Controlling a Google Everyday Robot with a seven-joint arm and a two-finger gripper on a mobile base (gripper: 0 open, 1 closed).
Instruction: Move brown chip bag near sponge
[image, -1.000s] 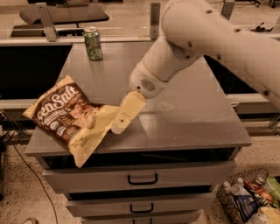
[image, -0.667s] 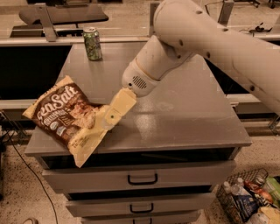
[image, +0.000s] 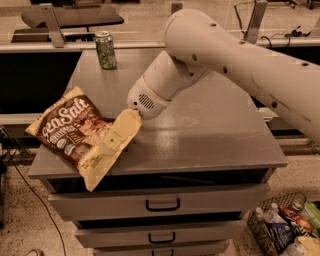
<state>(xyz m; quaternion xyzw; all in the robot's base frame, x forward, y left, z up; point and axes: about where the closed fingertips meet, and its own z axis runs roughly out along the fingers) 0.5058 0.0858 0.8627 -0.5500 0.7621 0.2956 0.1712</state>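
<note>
the gripper (image: 112, 142) meets the brown chip bag (image: 67, 131) at the cabinet top's (image: 210, 135) 8 o'clock edge (grip state: cannot tell); green can (image: 105, 49) at 11 o'clock.

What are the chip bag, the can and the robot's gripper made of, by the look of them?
Chip bag: probably thin plastic film, glossy; it crinkles and glints. Can: likely metal, printed green. Gripper, at the bag's right edge above the cabinet: seemingly smooth matt cream plastic.

The bag (image: 65, 135) is dark brown with cream ends and white lettering. The cream end effector (image: 111, 142) overlaps the bag's right end. The counter (image: 210, 135) is grey.
</note>
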